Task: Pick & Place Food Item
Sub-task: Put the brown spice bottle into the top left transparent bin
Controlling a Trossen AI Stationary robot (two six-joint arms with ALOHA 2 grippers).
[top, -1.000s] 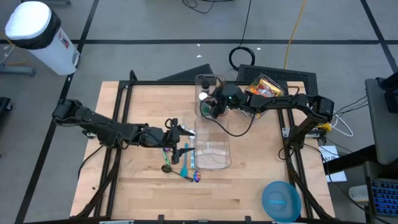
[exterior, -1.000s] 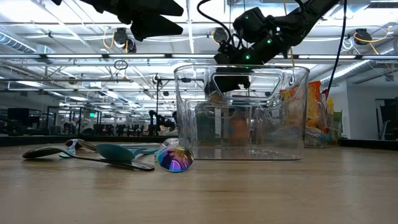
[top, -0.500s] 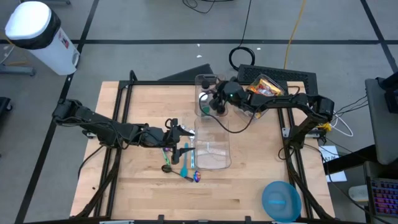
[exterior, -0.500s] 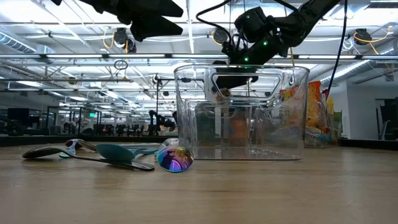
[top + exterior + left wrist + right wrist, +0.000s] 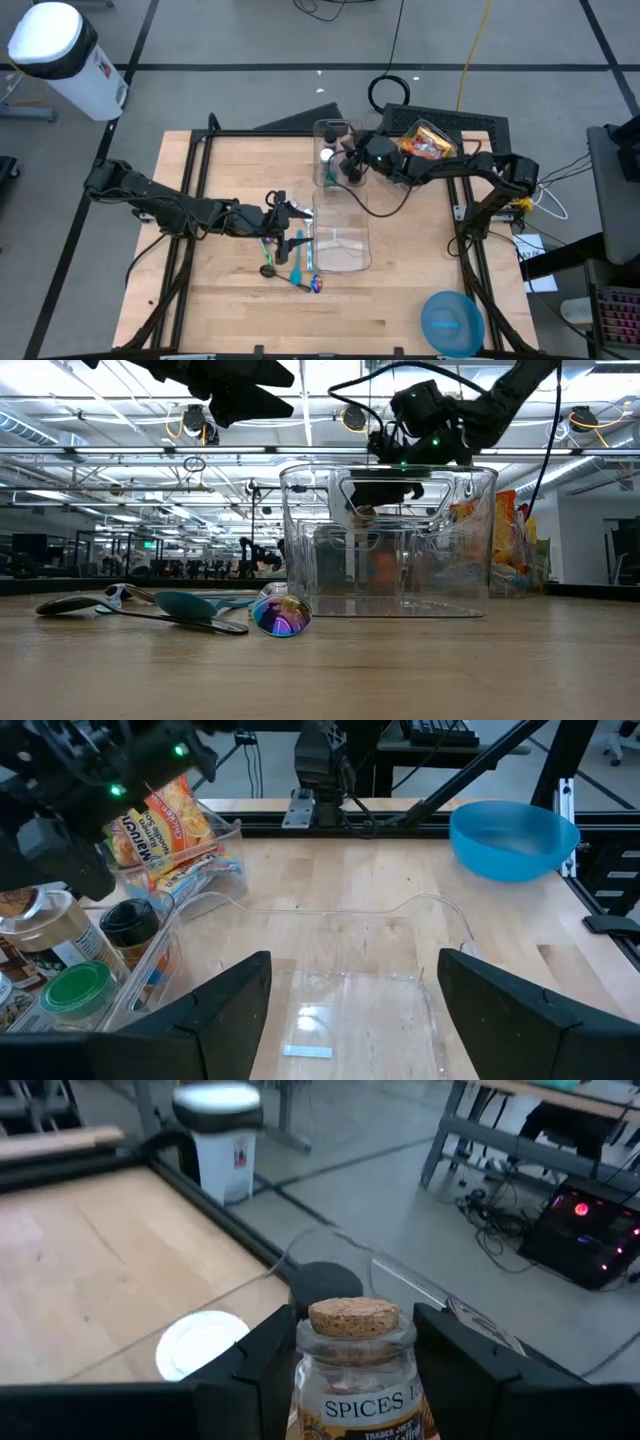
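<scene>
A glass spice jar [image 5: 355,1380] with a cork stopper [image 5: 353,1318] sits between the fingers of my right gripper [image 5: 355,1330], which is shut on it. That gripper [image 5: 345,165] hovers over the far clear bin [image 5: 325,130], where other jars with white, black and green lids stand. My left gripper [image 5: 303,213] waits open and holds nothing, above the left rim of the empty near clear bin [image 5: 340,250]. In its wrist view the fingers stand wide apart [image 5: 350,1010] over that bin. My right gripper pinches the spice jar between its two fingers at the glass shoulder just below the cork [image 5: 300,1355]. The fingers [image 5: 255,1370] reach in nearly level from the table's right side. The jar stands upright, cork up. Its base is out of view.
A bin of noodle packets [image 5: 425,140] stands at the far right, behind the right arm. Spoons [image 5: 285,255] and a small shiny ball [image 5: 318,286] lie left of the near bin. A blue bowl [image 5: 452,322] sits at the near right corner.
My right gripper has tipped up from a downward slant to nearly level over the far bin, still shut on the jar.
</scene>
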